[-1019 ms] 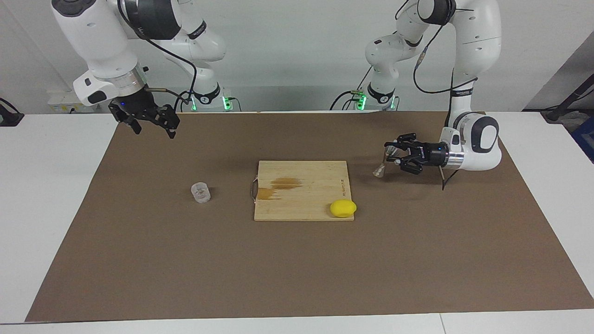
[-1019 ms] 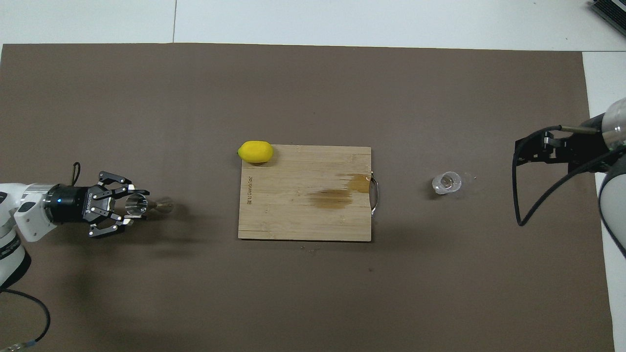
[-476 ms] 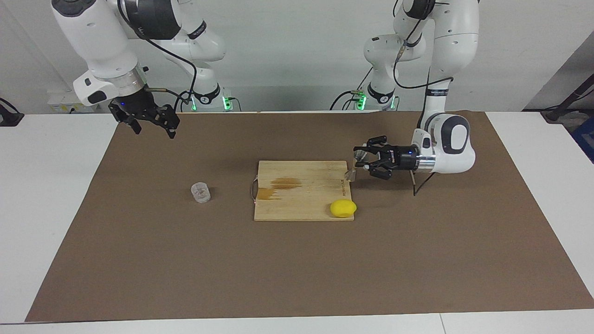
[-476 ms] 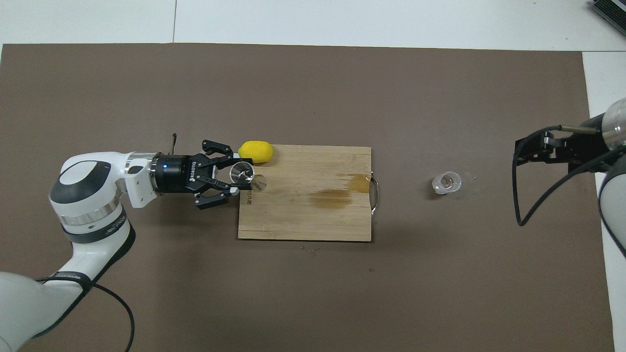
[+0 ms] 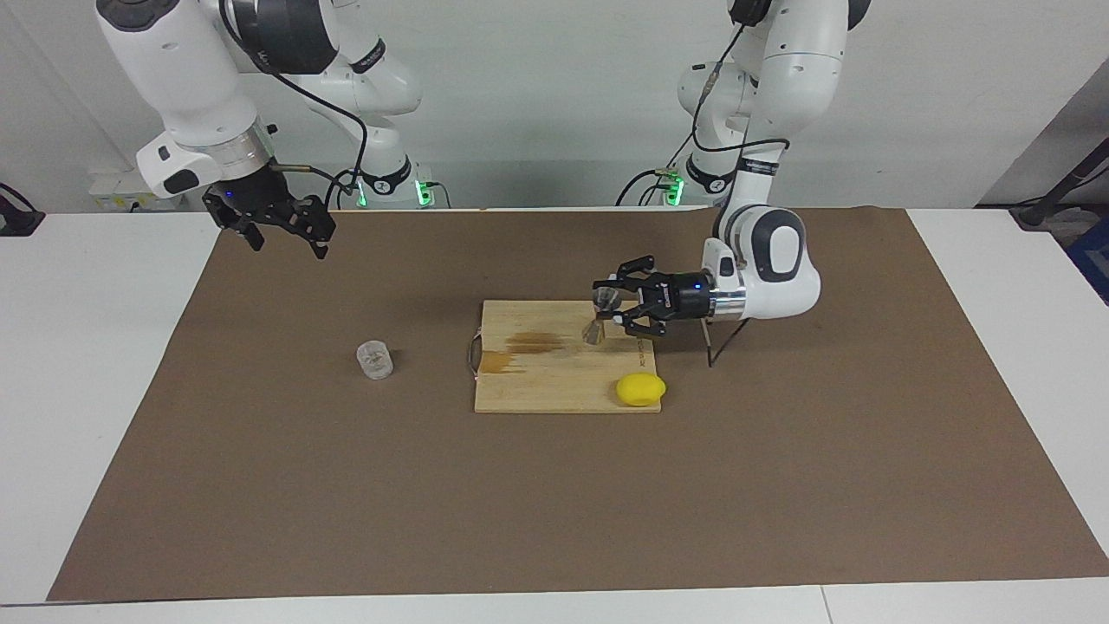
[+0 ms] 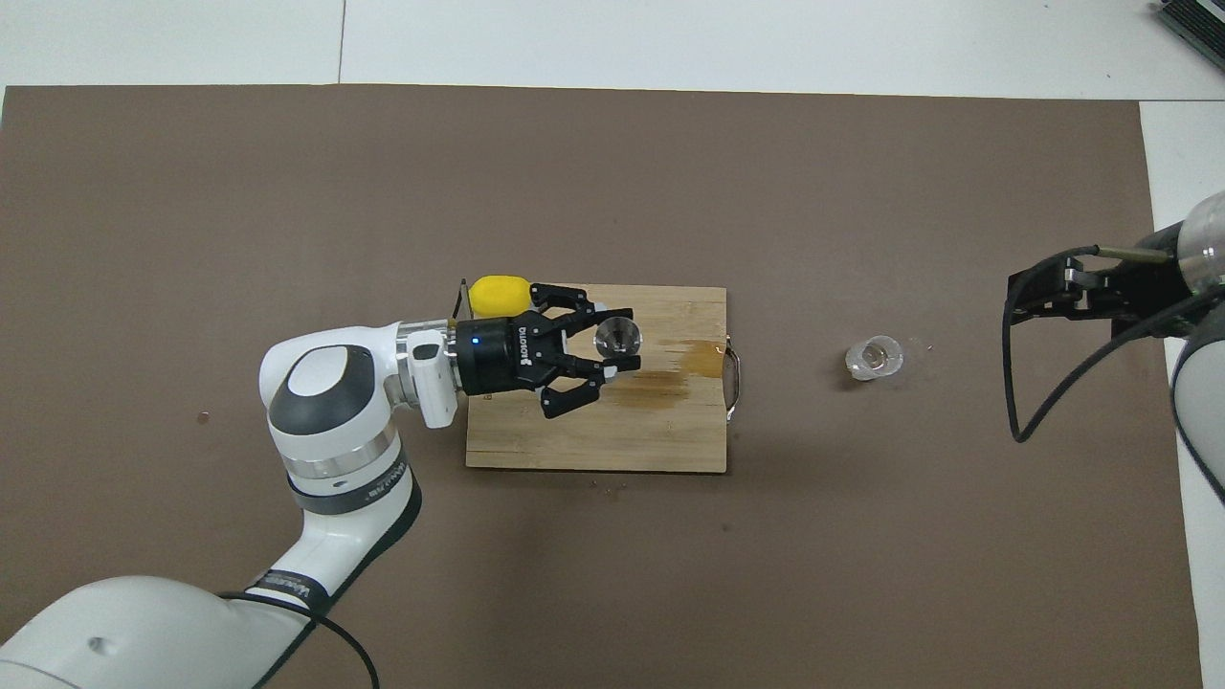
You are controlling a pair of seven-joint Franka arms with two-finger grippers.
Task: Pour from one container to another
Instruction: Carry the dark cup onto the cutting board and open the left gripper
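Note:
The clear glass cup point(image 5: 374, 360) stands on the brown mat toward the right arm's end of the table; it also shows in the overhead view point(image 6: 873, 357). My left gripper point(image 5: 608, 310) point(image 6: 619, 350) is shut on the grey metal jigger point(image 5: 596, 317) point(image 6: 617, 336). It holds the jigger roughly upright, a little above the wooden cutting board point(image 5: 554, 377) point(image 6: 593, 435). My right gripper point(image 5: 282, 227) point(image 6: 1048, 292) waits open and empty in the air over the mat at the right arm's end.
A yellow lemon point(image 5: 640, 389) point(image 6: 498, 291) lies at the board's corner farthest from the robots, toward the left arm's end. The board has dark wet stains point(image 6: 660, 383) and a metal handle point(image 6: 732, 383) on the edge facing the cup.
My left arm has carried the jigger from the left arm's end of the mat to over the cutting board, toward the cup. The right arm and the cup have not moved.

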